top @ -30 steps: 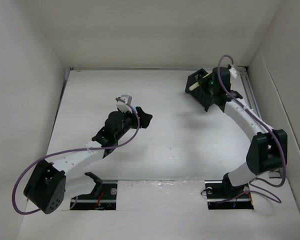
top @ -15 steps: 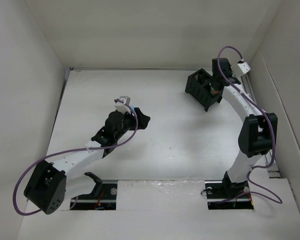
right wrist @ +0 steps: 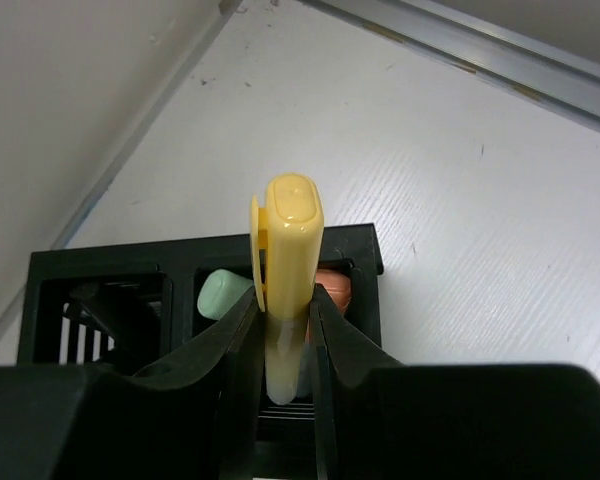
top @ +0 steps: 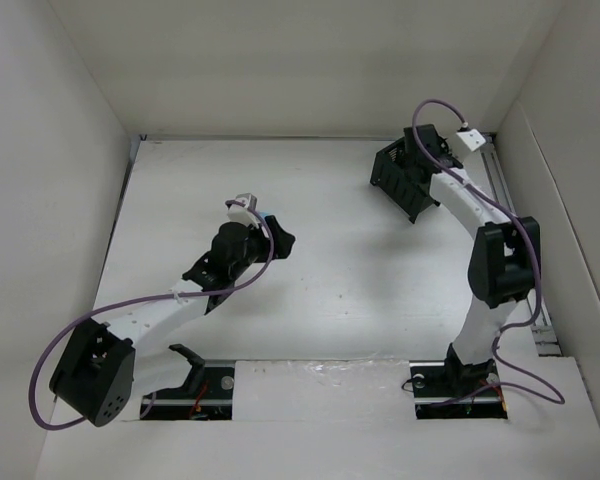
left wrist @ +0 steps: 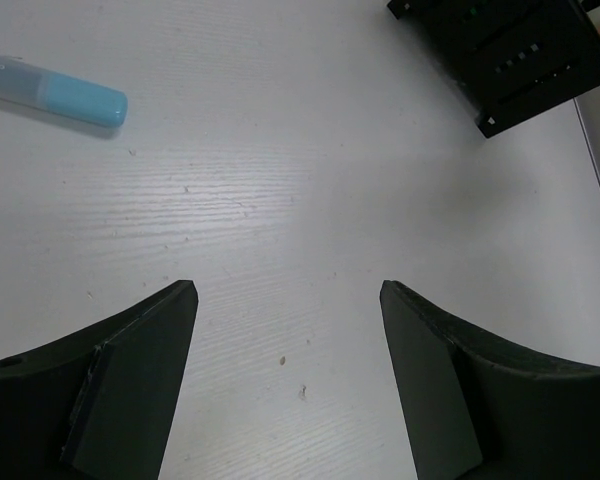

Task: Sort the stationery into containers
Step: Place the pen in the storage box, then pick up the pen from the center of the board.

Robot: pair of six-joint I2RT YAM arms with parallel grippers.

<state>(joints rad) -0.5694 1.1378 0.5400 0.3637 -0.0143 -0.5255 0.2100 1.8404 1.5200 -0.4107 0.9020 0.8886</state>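
A yellow highlighter (right wrist: 290, 250) stands upright between the fingers of my right gripper (right wrist: 283, 312), which is shut on it just above the black mesh organizer (right wrist: 368, 248). A green cap (right wrist: 223, 296) and an orange cap (right wrist: 334, 290) poke out of one compartment below it. From above, the right gripper (top: 418, 163) hangs over the organizer (top: 393, 180) at the back right. My left gripper (left wrist: 288, 292) is open over bare table. A pale blue highlighter (left wrist: 58, 92) lies ahead of it to the left, and from above this highlighter (top: 267, 219) shows beside the left gripper (top: 283, 240).
White walls close the table in on the left, back and right. An aluminium rail (right wrist: 500, 55) runs along the right wall behind the organizer. The organizer's corner (left wrist: 520, 50) shows far ahead in the left wrist view.
The right arm has folded up and swung left, bringing its gripper over the organizer's far side. The left gripper has edged slightly to the left.
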